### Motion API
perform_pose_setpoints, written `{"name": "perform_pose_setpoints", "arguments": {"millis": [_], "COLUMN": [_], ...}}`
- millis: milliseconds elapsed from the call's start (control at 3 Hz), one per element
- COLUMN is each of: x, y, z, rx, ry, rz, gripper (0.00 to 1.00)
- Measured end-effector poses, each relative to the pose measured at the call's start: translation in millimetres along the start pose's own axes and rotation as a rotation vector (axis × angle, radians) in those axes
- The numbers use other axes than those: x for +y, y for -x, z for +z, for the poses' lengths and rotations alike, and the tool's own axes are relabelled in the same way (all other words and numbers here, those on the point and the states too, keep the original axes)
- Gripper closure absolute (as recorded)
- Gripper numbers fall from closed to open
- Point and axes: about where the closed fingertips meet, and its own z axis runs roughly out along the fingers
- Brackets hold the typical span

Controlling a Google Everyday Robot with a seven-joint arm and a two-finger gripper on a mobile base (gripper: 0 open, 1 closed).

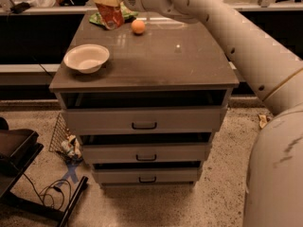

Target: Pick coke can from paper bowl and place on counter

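My gripper (108, 6) is shut on the coke can (111, 16), a red-orange can with whitish markings. It holds the can in the air above the back left part of the counter (156, 60). The paper bowl (86, 57) is white, shallow and empty, and sits at the front left of the counter, well below and to the left of the can. My pale arm reaches in from the right across the top of the view.
A round orange fruit (138, 26) lies on the counter just right of the can. A green bag (100, 19) lies behind the can. The cabinet has three drawers (144, 125) with dark handles. Cables and a dark stand (28, 174) are on the floor at left.
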Motion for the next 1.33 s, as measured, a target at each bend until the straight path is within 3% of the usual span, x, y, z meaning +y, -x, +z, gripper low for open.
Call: {"name": "perform_pose_setpoints", "arguments": {"millis": [333,667,1333], "x": [-32,-51,-48], "y": [-9,-34,-121], "z": [-38,-74,-136], "rx": [0.037,0.054,0.023], "ry": [-0.116,-0.212,-0.349], "rz": [0.043,0.091,0.228], "gripper": [1.00,1.00,1.00]}}
